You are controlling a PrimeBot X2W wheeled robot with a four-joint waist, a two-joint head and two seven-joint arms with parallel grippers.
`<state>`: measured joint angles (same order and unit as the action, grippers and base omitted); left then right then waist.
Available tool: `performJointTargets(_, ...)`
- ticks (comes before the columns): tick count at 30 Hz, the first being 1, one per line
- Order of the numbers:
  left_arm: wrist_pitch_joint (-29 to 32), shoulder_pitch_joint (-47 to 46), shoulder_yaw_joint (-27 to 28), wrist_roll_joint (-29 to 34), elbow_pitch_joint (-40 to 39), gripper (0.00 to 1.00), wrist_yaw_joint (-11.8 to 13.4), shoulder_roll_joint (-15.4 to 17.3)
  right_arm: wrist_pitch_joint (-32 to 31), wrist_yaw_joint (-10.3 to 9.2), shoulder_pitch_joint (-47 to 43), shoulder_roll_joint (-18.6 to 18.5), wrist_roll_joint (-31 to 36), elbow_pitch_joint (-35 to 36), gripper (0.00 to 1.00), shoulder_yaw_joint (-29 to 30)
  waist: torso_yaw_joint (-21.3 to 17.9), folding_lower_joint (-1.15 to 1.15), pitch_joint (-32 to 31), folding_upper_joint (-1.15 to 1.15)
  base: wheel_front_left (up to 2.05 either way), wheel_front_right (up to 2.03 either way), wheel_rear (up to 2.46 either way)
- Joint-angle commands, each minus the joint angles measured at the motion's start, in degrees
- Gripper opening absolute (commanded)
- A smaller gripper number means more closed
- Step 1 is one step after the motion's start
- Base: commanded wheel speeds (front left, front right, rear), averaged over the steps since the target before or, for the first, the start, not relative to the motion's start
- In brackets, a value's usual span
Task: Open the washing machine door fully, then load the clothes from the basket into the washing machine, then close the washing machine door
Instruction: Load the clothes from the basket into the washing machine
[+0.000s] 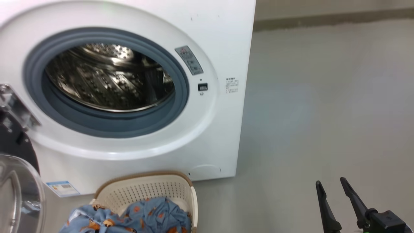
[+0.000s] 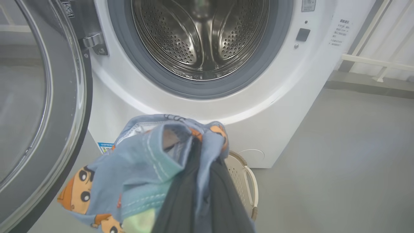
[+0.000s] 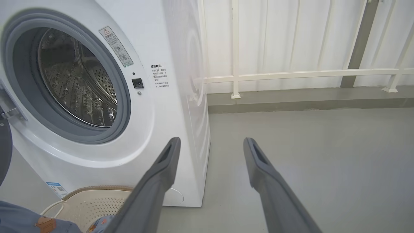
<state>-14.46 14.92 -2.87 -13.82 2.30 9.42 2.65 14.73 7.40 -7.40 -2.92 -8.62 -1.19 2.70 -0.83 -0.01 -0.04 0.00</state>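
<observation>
The washing machine (image 1: 207, 136) stands open, its steel drum (image 1: 110, 77) bare inside the grey rubber ring. The washing machine door (image 1: 19, 191) is swung out to the left, with its glass bowl toward me; its black rim (image 2: 74, 97) also runs down the left wrist view. The basket (image 1: 145, 187) sits on the floor below the opening with the light blue clothes (image 1: 145, 216) in it. My left gripper (image 2: 197, 152) is shut on a bunch of the clothes (image 2: 145, 168), which drapes over its dark fingers above the basket (image 2: 242, 181). My right gripper (image 1: 330, 181) hangs open over the floor to the right, nothing between its fingers (image 3: 161, 174).
Grey floor (image 1: 323, 113) stretches right of the machine. A white railing (image 3: 291, 74) and a low kerb (image 3: 307, 100) run along the back wall. A blue label sticker (image 1: 63, 188) sits low on the machine front.
</observation>
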Motion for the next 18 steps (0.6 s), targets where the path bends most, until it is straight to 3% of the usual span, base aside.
performJointTargets(1,-0.5,-0.5,2.0,0.7,-2.3,0.00,0.5,0.2,0.3,0.09,0.0,-0.8,0.3,1.3,1.00,-1.2,0.6,0.01,-2.1,0.00,0.00,0.00,0.00)
performJointTargets(18,-0.5,1.3,2.1,0.1,-5.1,0.00,1.0,0.2,0.3,0.09,-0.9,-0.4,-0.1,0.8,1.00,-1.7,-0.5,0.01,-3.0,0.00,0.00,0.00,0.00)
